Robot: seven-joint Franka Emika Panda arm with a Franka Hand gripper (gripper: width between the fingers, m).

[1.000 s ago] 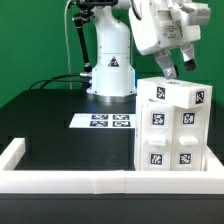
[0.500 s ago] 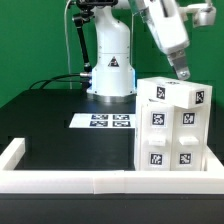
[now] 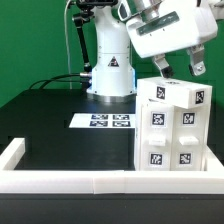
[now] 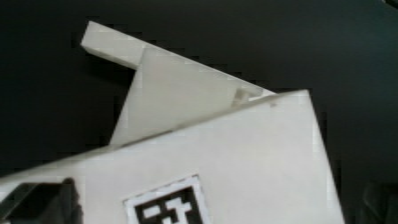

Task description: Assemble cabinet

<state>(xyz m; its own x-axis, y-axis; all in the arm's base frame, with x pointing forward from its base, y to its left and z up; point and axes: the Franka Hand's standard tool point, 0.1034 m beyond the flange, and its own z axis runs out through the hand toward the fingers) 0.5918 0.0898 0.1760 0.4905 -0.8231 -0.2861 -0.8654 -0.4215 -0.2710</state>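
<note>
A white cabinet point(image 3: 173, 127) stands upright on the black bench point(image 3: 60, 135) at the exterior view's right, against the low white border frame point(image 3: 70, 181). Its tagged top piece sits crooked on the body, though the build seems far along; what else remains cannot be judged from here. The robot's hand point(image 3: 177, 66) hovers just above the cabinet's top, fingers spread wide, gripping nothing. Half a second ago the hand was turned edge-on; it now faces the camera squarely. The marker board point(image 3: 103, 121) lies flat behind, near the robot's base.
</note>
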